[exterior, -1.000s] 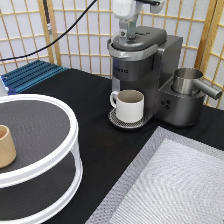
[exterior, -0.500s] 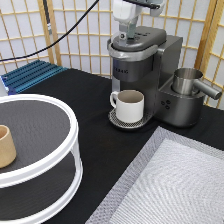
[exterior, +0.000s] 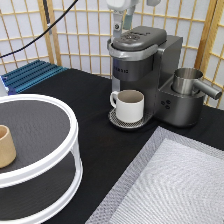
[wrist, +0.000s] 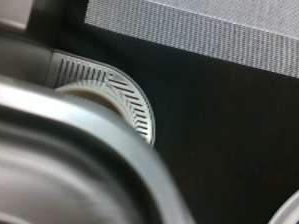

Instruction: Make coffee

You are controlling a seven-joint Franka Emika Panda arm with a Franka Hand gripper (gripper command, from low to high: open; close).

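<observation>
Since half a second ago, the gripper (exterior: 119, 22) has risen, hanging at the exterior view's top just above the closed lid of the coffee machine (exterior: 142, 75); whether its fingers are apart or together I cannot tell; no coffee pod shows in either view. One white mug (exterior: 129, 105) sits on the machine's drip tray (exterior: 115, 120); one steel pitcher (exterior: 192, 82) stands at the machine's right; one tan wooden cup (exterior: 6, 146) rests on the white two-tier stand (exterior: 50, 165) at lower left; one grey mat (exterior: 170, 185) lies at lower right. Only the wrist view shows the slotted drip tray (wrist: 135, 107) from above, close by, and the machine's lid edge (wrist: 71, 150).
</observation>
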